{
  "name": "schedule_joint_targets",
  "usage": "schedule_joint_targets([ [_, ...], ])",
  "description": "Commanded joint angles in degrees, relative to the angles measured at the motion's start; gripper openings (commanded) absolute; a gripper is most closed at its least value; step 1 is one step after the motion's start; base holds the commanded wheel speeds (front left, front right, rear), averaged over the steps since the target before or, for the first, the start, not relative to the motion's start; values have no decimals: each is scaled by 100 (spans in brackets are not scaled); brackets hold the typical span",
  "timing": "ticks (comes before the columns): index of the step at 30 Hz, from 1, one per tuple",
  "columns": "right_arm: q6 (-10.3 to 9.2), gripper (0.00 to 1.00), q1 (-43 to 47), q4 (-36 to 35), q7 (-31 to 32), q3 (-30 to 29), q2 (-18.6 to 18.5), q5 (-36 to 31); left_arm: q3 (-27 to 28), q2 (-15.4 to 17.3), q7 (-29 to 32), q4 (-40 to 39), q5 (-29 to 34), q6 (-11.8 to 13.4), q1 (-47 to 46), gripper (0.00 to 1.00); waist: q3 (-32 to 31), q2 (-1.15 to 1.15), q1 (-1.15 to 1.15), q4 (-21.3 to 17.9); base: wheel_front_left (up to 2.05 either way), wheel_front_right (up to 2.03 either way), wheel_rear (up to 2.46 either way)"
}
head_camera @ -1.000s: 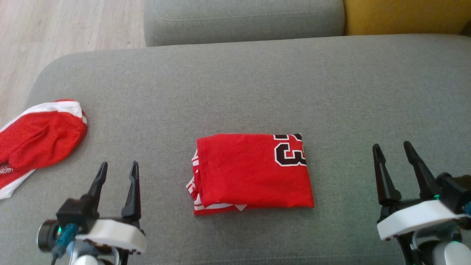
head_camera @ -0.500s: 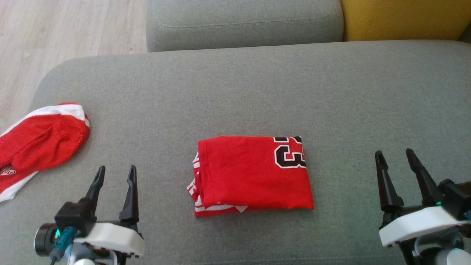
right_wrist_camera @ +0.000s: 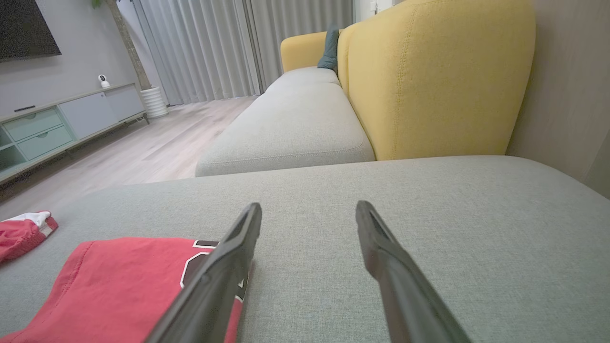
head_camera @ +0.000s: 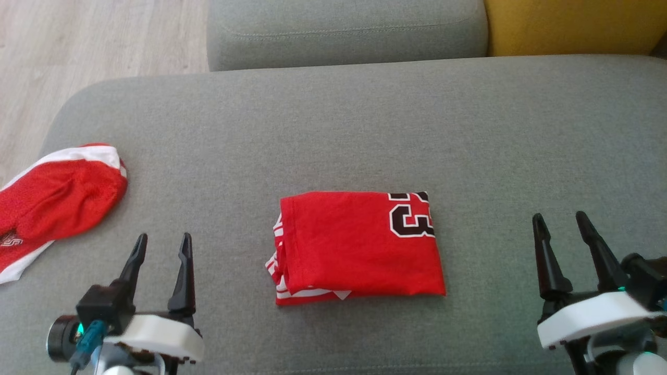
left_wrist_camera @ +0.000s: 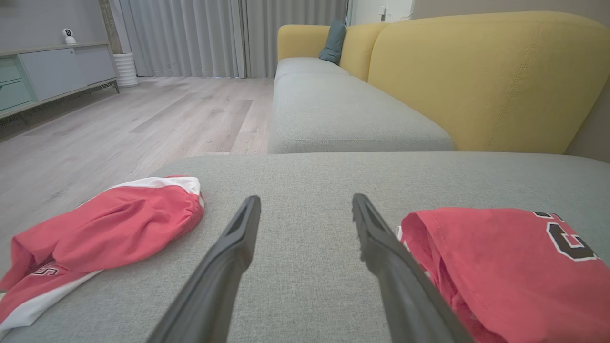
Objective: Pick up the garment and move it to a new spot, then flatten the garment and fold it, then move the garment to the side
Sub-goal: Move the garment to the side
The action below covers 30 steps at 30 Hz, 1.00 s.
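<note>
The garment [head_camera: 359, 245], a red jersey with a black number outlined in white, lies folded into a rectangle on the grey sofa cushion [head_camera: 333, 135]. My left gripper [head_camera: 162, 240] hovers open to the garment's left, nothing between its fingers. In the left wrist view the garment [left_wrist_camera: 505, 267] sits at the lower right beside my open left gripper [left_wrist_camera: 305, 200]. My right gripper [head_camera: 560, 219] stands open and empty to the garment's right. The right wrist view has the garment [right_wrist_camera: 128, 286] at lower left, partly behind one finger of my right gripper [right_wrist_camera: 309, 207].
Red shorts with a white band [head_camera: 52, 200] lie at the cushion's left edge, hanging partly over it. A second grey cushion [head_camera: 344, 28] and a yellow backrest [head_camera: 573, 23] lie beyond. Wooden floor [head_camera: 78, 41] shows at the far left.
Both grippers have dropped back slightly toward the lower edge of the head view, which also shifted a little. The garment has not moved.
</note>
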Motion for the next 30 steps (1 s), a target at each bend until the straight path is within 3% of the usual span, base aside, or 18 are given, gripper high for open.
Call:
schedule_joint_targets([
  [1,-4,100,-127,-206,28,101,-55,-13,188,126,-36,-210,-20,35,-253,100,11,0,0,21,0,0,0],
  [9,-4,100,-320,178,186,206,-62,-20,82,98,-113,-275,12,-38,-597,100,304,0,0,354,0,0,0],
  [21,-4,100,-1109,2144,265,630,-37,181,-65,-145,-300,-84,63,-228,-1365,100,752,0,0,1171,0,0,0],
  [26,-4,100,-1321,2622,423,627,-24,191,-76,-222,-321,-30,106,-287,-1490,100,822,0,0,1305,0,0,0],
  [27,-4,80,-1353,2710,504,650,-21,206,-69,-237,-324,-28,122,-293,-1503,100,831,0,0,1317,0,0,0],
  [28,-4,30,-1383,2763,553,670,-19,220,-55,-251,-325,-43,142,-298,-1513,100,839,0,0,1320,0,0,0],
  [29,-4,0,-1403,2794,590,689,-18,220,-37,-262,-326,-61,163,-302,-1515,100,845,0,0,1316,0,0,0],
  [30,-4,0,-1440,2796,615,737,-15,223,-2,-269,-327,-91,213,-314,-1495,100,855,0,0,1278,0,0,0],
])
